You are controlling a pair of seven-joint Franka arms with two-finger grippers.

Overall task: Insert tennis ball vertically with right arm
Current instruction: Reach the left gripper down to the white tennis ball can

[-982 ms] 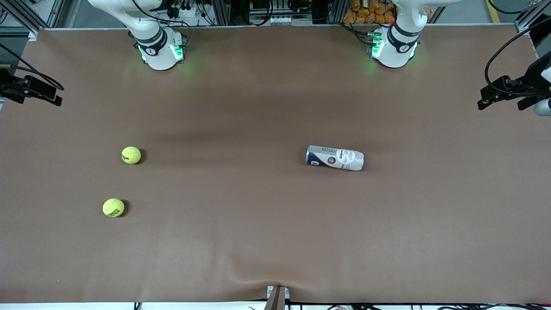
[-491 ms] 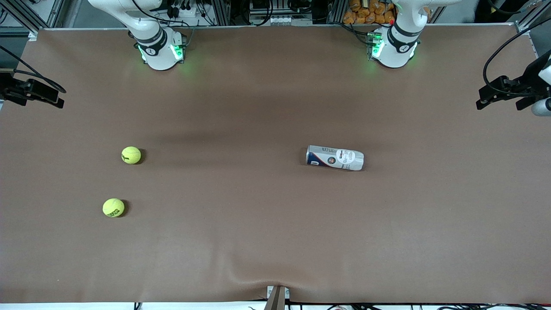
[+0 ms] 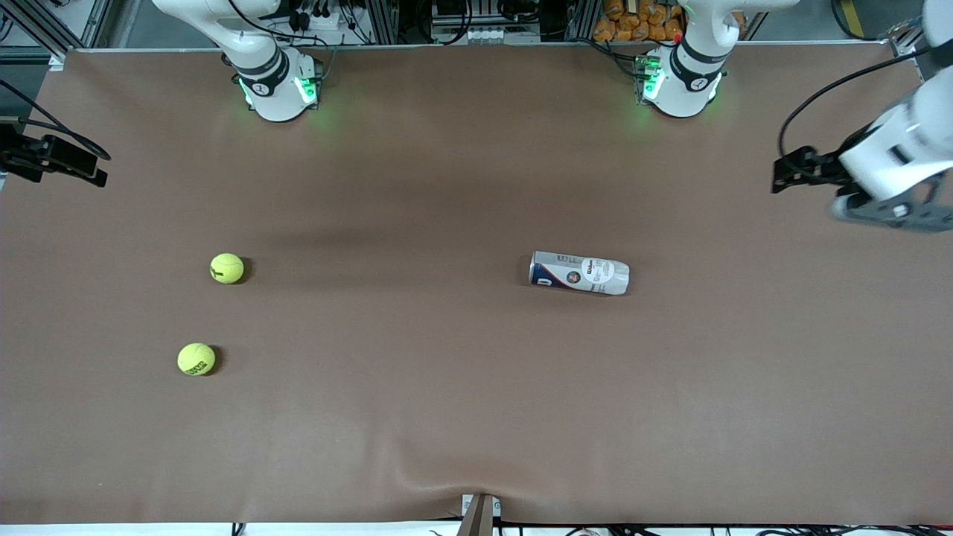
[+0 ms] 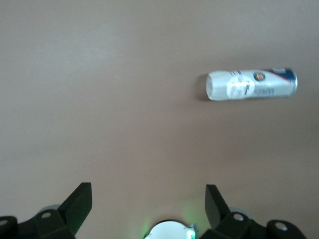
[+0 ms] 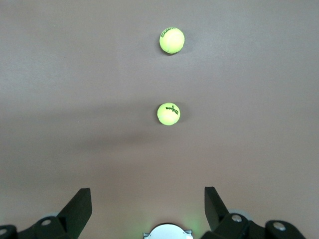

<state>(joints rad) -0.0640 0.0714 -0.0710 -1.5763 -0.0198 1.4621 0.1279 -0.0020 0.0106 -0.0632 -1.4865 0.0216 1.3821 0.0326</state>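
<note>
Two yellow-green tennis balls lie toward the right arm's end of the table, one ball farther from the front camera than the other ball. A white and blue ball can lies on its side toward the left arm's end. My right gripper hangs high over the table, open and empty, well apart from both balls. My left gripper is also up in the air, open and empty, with the can far from its fingers.
A brown cover spans the whole table, with a ripple at its front edge. Both arm bases stand along the back edge. The left arm's white hand is over the table's end; the right arm's black hand is at the other end.
The left arm's hand has swung in from the table's end, so more of it shows over the table. The right arm, the balls and the can have hardly moved.
</note>
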